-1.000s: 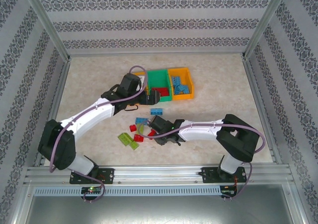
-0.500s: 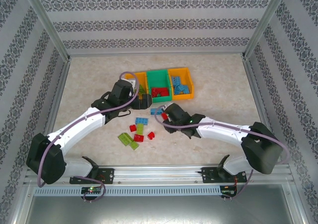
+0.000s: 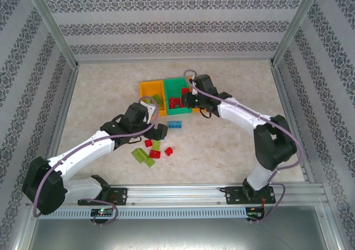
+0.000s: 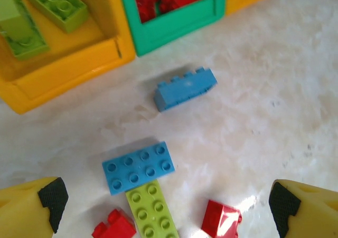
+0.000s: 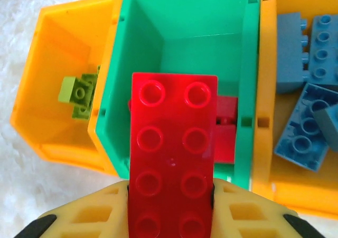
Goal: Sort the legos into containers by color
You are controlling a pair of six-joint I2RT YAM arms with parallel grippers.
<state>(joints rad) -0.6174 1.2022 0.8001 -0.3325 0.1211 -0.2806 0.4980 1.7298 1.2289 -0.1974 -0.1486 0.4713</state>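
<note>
Right wrist: right jaws clamp red brick [image 5: 171, 159]; left jaws wide open.

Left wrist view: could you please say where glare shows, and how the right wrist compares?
Left wrist view: pale marbled tabletop washed out at right, small glossy red plastic brick carrying a highlight; right wrist view: long red studded plastic brick sharp, evenly lit.

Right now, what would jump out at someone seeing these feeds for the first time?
First, the red brick clamped in the right gripper and poised over the green bin, which already holds red pieces. Next, the left gripper is wide open above loose bricks, blue, lime and red, scattered on the table.
</note>
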